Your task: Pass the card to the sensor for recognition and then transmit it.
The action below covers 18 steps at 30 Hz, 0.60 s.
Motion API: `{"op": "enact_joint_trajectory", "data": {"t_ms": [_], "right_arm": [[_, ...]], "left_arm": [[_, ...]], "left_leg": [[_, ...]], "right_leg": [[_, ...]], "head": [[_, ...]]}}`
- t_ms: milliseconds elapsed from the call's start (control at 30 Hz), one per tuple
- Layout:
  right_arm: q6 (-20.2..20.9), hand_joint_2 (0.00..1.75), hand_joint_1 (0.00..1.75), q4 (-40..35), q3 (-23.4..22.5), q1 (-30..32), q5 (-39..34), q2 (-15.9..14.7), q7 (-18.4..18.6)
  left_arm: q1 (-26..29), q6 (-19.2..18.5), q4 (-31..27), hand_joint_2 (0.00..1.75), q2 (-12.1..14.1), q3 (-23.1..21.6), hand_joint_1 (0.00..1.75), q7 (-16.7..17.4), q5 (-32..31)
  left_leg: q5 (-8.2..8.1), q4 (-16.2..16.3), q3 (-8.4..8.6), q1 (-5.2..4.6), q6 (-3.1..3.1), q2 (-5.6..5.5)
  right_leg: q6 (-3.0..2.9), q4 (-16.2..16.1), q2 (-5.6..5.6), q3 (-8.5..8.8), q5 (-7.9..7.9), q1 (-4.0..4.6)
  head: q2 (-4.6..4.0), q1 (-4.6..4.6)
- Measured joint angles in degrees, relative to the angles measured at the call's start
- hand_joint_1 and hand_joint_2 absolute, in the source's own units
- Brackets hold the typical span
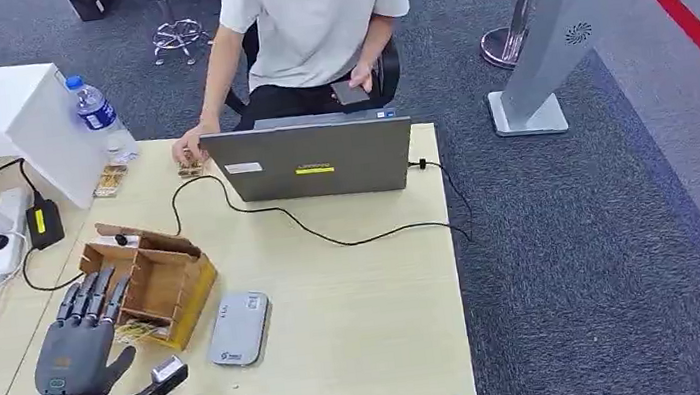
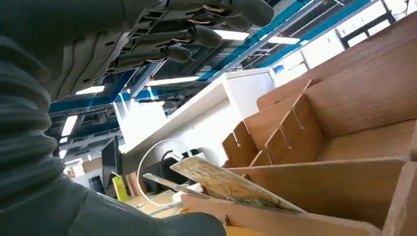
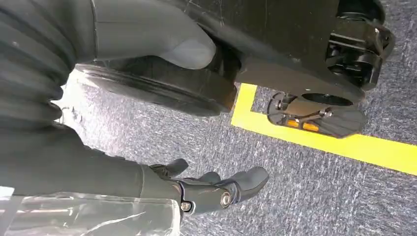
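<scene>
My left hand (image 1: 79,337) hovers over the table's front left, flat, fingers straight and apart, holding nothing. Its fingertips reach the front edge of a wooden slotted box (image 1: 166,276). A patterned card (image 1: 140,331) lies in the box's front compartment, just right of my palm. In the left wrist view the card (image 2: 227,185) leans in the wooden box (image 2: 354,118) below my left hand (image 2: 162,39). A grey card sensor (image 1: 239,329) lies flat right of the box. My right hand (image 3: 209,191) hangs over the carpet, fingers loosely spread and holding nothing.
A person sits behind the table at a grey laptop (image 1: 313,160), one hand by small cards (image 1: 189,168). A black cable (image 1: 331,235) crosses the tabletop. A water bottle (image 1: 100,113), white cabinet (image 1: 9,116) and power strip (image 1: 4,231) stand at the left.
</scene>
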Motion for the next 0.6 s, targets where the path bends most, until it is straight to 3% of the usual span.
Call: {"op": "enact_joint_trajectory", "data": {"t_ms": [67,100,133,600], "right_arm": [[0.0,1.75,0.0,0.0,0.24,-0.05,0.0,0.0,0.0],[0.02,1.75,0.0,0.0,0.33,-0.06,0.0,0.0,0.0],[0.02,1.75,0.0,0.0,0.42,-0.06,0.0,0.0,0.0],[0.09,1.75,0.0,0.0,0.68,-0.07,-0.65,0.0,-0.02]], "left_arm": [[-0.12,0.0,0.27,1.75,0.0,0.09,0.0,-0.24,0.0],[-0.14,-0.02,0.37,1.75,-0.06,0.09,0.63,-0.31,0.0],[-0.22,-0.11,0.5,1.75,-0.17,0.11,1.75,-0.31,0.0],[-0.55,-4.72,1.05,1.75,-0.48,0.46,1.75,-1.11,4.04]], "left_leg": [[0.0,0.0,0.0,0.0,0.0,-0.01],[0.0,0.0,0.0,0.0,0.0,-0.01],[0.0,0.0,-0.01,0.0,0.0,-0.01],[0.0,0.0,0.0,0.0,0.0,-0.01]], "right_leg": [[0.0,0.0,-0.01,0.0,0.0,0.0],[0.0,0.0,-0.01,0.0,0.0,0.0],[0.0,0.0,-0.02,0.0,0.0,0.0],[0.0,0.0,-0.01,0.01,0.0,0.0]], "head": [[0.0,0.02],[0.0,0.02],[0.0,0.02],[0.0,0.0]]}}
